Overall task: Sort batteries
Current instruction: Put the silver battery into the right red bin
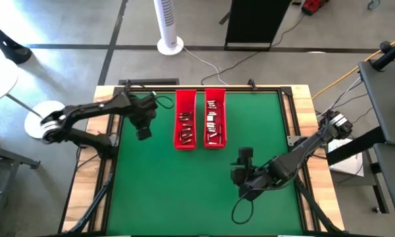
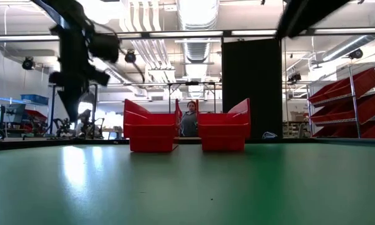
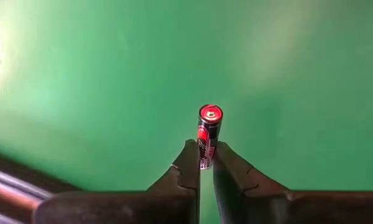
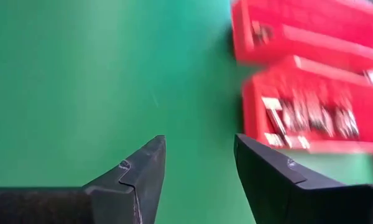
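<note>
On the left side of the green counter (image 1: 184, 191), the left pincer (image 3: 205, 163) hung above bare felt, clear of the surface in the low view. It was clenched on a single battery (image 3: 209, 132), a slim red-and-black cell. The battery's long axis ran crosswise to the fingers (image 3: 188, 168), one end facing the wrist camera.

Just to the right of that pincer stood the left red tray (image 1: 185, 118), and touching or nearly touching it, the right red tray (image 1: 214, 118). Both lay with their long sides running away from the robot, and both held loose batteries (image 1: 212, 122) scattered along their floors. The held cell thus had the nearer tray directly to its right, so the coming move looked like a short sideways carry over the tray wall, followed by a drop. Which tray suited this cell could not be told.

Farther right and nearer the front edge, the right pincer (image 4: 196, 165) hovered over open counter with its fingers spread and nothing between them. The trays lay ahead of it, about as close to it as to the left pincer.
</note>
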Robot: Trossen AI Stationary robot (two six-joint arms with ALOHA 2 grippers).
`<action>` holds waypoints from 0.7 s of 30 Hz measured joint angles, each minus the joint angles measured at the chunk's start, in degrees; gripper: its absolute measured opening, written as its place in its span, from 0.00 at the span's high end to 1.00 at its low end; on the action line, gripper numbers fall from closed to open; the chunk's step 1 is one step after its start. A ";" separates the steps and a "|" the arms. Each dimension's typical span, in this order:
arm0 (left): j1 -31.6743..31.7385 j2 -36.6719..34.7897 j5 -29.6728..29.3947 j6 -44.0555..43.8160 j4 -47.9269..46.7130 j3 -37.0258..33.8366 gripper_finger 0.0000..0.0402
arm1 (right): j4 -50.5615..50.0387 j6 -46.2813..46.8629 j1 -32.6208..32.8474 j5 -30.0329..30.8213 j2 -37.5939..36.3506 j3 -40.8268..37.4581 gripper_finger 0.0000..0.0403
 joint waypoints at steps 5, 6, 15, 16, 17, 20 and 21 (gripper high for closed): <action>-5.61 -8.76 3.15 -4.78 5.44 0.00 0.99 | 22.52 -9.82 -0.41 -0.10 -2.48 -6.62 0.53; -7.20 -10.13 3.11 -5.69 7.63 0.00 0.99 | 27.78 -12.35 -0.82 -0.15 -2.56 -8.02 0.53; -24.35 -14.51 -1.93 -7.71 32.23 -0.10 0.99 | 66.47 -30.45 -7.91 -0.21 -0.68 -15.53 0.56; -26.12 -14.18 -2.25 -7.31 36.31 -0.48 0.99 | 67.24 -31.35 -8.90 -0.19 -0.68 -15.43 0.57; -27.72 -13.78 -2.25 -6.63 40.48 -1.03 0.99 | 67.50 -31.64 -9.87 -0.41 -0.68 -14.97 0.57; -31.76 -11.62 -2.34 -3.65 54.12 -4.42 0.99 | 67.91 -31.95 -12.62 -1.95 -0.66 -14.00 0.58; -32.52 -10.67 -2.31 -2.98 58.79 -5.72 0.99 | 67.88 -31.93 -13.33 -2.14 -0.62 -13.74 0.57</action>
